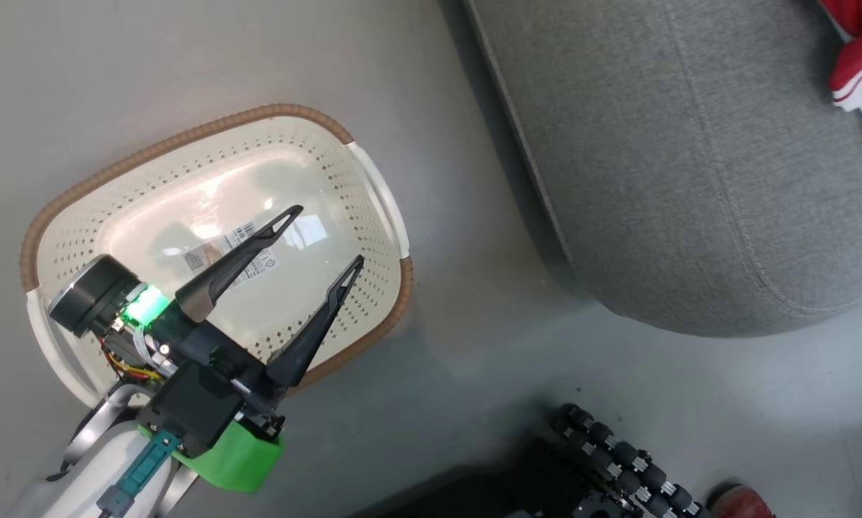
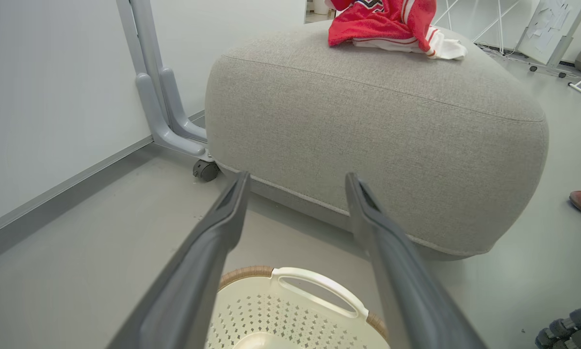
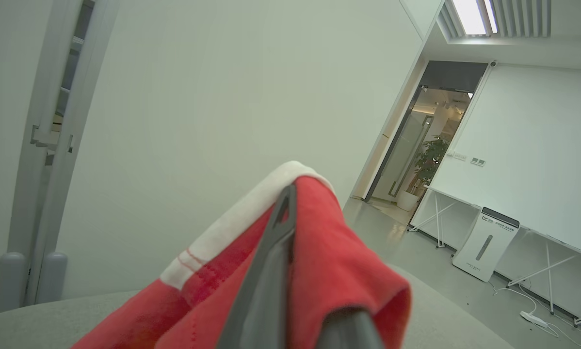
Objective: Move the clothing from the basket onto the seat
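The left claw (image 1: 329, 234) hangs spread wide over the basket (image 1: 186, 137) on the floor (image 1: 474, 360). The right claw (image 3: 286, 203) is pinched on red clothing (image 3: 329, 252) above the grey seat (image 1: 690, 180).

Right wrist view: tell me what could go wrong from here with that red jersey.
1. The clothing is draped over the fingers of the right gripper, which is shut on it above the seat. When the gripper opens, the fabric may snag on a finger and lift away with it instead of dropping.
2. A person's shoe lies close to the robot's base, so rolling or turning could hit it.
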